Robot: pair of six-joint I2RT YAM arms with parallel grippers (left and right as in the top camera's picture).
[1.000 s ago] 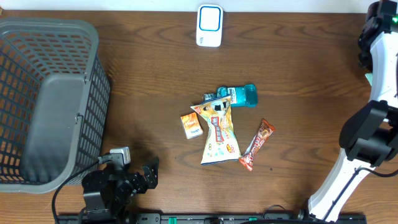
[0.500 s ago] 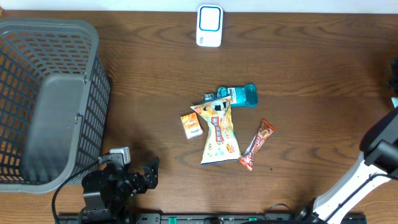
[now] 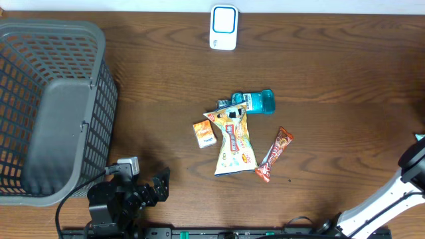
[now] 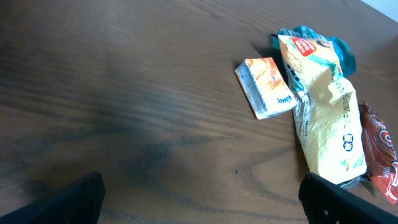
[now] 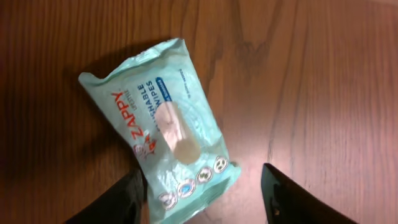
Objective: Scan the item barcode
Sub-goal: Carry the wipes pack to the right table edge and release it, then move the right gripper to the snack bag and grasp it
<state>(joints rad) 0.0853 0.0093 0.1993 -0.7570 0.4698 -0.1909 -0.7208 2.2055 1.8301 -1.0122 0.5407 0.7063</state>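
Observation:
In the right wrist view a teal wipes pack (image 5: 161,124) lies over the wooden table, its lower end between the fingers of my right gripper (image 5: 205,199). That gripper is open: the left finger is at the pack's edge and a clear gap separates the pack from the right finger. In the overhead view only part of the right arm (image 3: 413,166) shows at the right edge. The white scanner (image 3: 223,27) sits at the far middle of the table. My left gripper (image 3: 159,182) rests open at the near left, nothing between its fingers (image 4: 81,199).
A dark mesh basket (image 3: 99,106) fills the left side. Mid-table lie a teal bottle (image 3: 255,101), a yellow snack bag (image 3: 232,143), a small orange box (image 3: 204,133) and a red bar (image 3: 275,154). The left wrist view shows the orange box (image 4: 266,87) and the snack bag (image 4: 326,118).
The right arm has swung from the far right corner down and out past the right edge of the overhead view. Its jaws have come apart. The left arm and the table items have not moved.

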